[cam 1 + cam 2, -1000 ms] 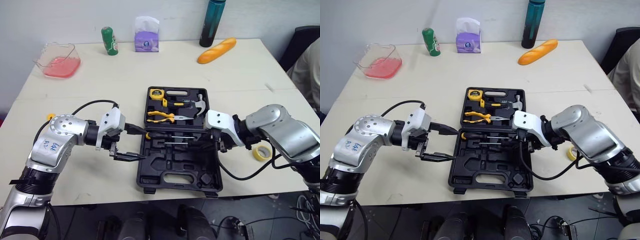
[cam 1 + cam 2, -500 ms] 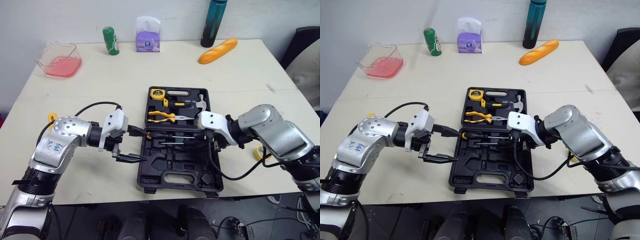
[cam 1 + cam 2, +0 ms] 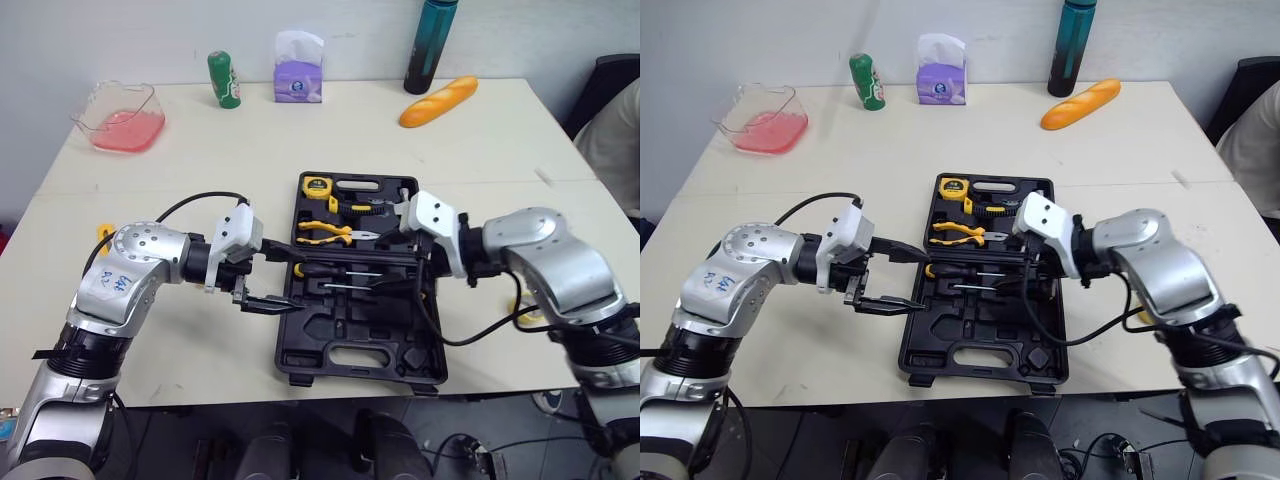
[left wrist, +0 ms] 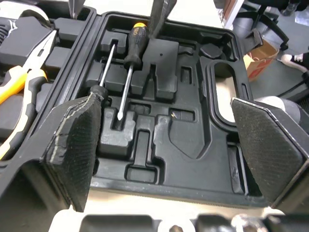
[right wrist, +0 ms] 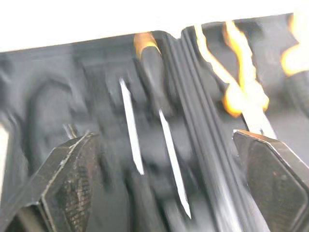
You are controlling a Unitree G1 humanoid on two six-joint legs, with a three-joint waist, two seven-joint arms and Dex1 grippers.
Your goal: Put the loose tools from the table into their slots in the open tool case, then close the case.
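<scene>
Left hand (image 4: 164, 104) nearer tool case (image 3: 360, 350), fingers (image 4: 72, 145) apart

Pale beige table (image 3: 200, 150), seen from above. Open black tool case (image 3: 285, 340) lies near front edge, approx. centre. Along the far edge, robot's left to right: clear container (image 3: 118, 115) w/ pink contents, green can (image 3: 222, 79), purple tissue pack (image 3: 300, 75), dark teal bottle (image 3: 424, 50), bread loaf (image 3: 438, 101). Small yellow item (image 3: 103, 236) near left edge.
</scene>
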